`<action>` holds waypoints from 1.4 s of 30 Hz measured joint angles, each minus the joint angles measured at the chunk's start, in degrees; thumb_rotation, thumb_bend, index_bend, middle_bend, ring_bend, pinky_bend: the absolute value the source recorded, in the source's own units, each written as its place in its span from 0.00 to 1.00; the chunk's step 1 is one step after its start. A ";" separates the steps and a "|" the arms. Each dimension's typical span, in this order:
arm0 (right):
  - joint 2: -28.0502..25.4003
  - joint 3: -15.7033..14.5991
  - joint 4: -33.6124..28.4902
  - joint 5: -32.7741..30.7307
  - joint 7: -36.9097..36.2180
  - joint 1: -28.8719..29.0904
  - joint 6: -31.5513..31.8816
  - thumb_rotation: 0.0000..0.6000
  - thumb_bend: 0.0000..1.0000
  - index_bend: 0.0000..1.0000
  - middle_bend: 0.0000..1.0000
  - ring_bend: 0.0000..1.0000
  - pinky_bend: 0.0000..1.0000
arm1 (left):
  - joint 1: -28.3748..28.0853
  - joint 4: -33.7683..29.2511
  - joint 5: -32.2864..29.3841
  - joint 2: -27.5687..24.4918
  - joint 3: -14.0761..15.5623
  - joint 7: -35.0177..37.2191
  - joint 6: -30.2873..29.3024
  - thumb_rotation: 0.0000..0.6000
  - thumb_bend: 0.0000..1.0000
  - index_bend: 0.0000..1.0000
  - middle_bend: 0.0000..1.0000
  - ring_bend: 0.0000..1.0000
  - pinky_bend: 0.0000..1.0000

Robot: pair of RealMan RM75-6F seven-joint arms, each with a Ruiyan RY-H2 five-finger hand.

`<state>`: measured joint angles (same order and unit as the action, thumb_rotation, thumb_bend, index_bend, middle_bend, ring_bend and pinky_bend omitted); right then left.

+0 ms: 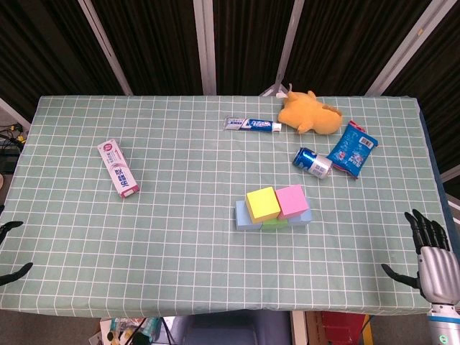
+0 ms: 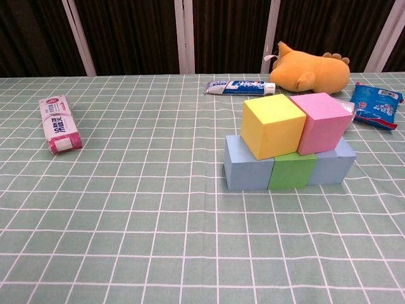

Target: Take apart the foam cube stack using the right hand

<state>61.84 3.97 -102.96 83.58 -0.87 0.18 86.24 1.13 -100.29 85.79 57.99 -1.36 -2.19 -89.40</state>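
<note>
Foam cube stack sitting intact a little toward 4 o'clock of the bench [image 1: 180,180] centre. Bottom row, three cubes touching side by side: pale blue cube [image 2: 248,170] on the left, green cube [image 2: 292,171] in the middle, second blue cube [image 2: 333,166] on the right. Two cubes resting on top: yellow cube [image 2: 272,124] and pink cube [image 2: 321,120], touching each other, the yellow one turned slightly askew over the blue and green.

Right robot hand [image 1: 430,251] hovering at the bench's right edge, near the 4 o'clock corner, well apart from the stack. Fingers spread wide, thumb jutting out toward the bench, holding nothing. Seen in the head view only.

Left robot hand [image 1: 11,251] showing only dark fingertips at the bench's left edge, about 8 o'clock. They are lying apart with nothing between them.

Other things lying on the green checked cloth: orange plush toy [image 1: 310,113] at the far side, about 1 o'clock of the stack; toothpaste tube [image 1: 251,124] just beside the plush at its left; blue can [image 1: 312,161] lying on its side at 1 o'clock from the stack, nearer than the plush; blue snack packet [image 1: 352,148] just beside the can on its right; pink-and-white toothpaste box [image 1: 118,169] well apart at about 10 o'clock of the stack.
</note>
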 measured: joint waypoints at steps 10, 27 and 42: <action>1.70 0.17 2.90 1.90 -6.34 1.51 -1.16 1.00 0.13 0.02 0.00 0.04 0.00 | 1.05 -0.62 1.06 -0.17 0.50 -0.78 -2.09 1.00 0.13 0.24 0.00 0.00 0.00; 4.87 3.54 7.81 -1.01 -18.41 15.25 -20.03 1.00 0.07 0.00 0.00 0.00 0.00 | 0.36 -0.96 -0.77 0.66 -0.08 -3.39 -0.52 1.00 0.13 0.23 0.00 0.00 0.00; 11.25 7.61 12.81 -11.50 -15.68 23.19 -30.27 1.00 0.07 0.00 0.00 0.00 0.00 | 0.75 -1.19 -0.64 0.40 0.01 -3.32 -1.09 1.00 0.13 0.23 0.00 0.00 0.00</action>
<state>73.09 11.58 -90.15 72.08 -16.55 23.36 55.98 1.88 -101.48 85.15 58.39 -1.35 -5.51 -90.49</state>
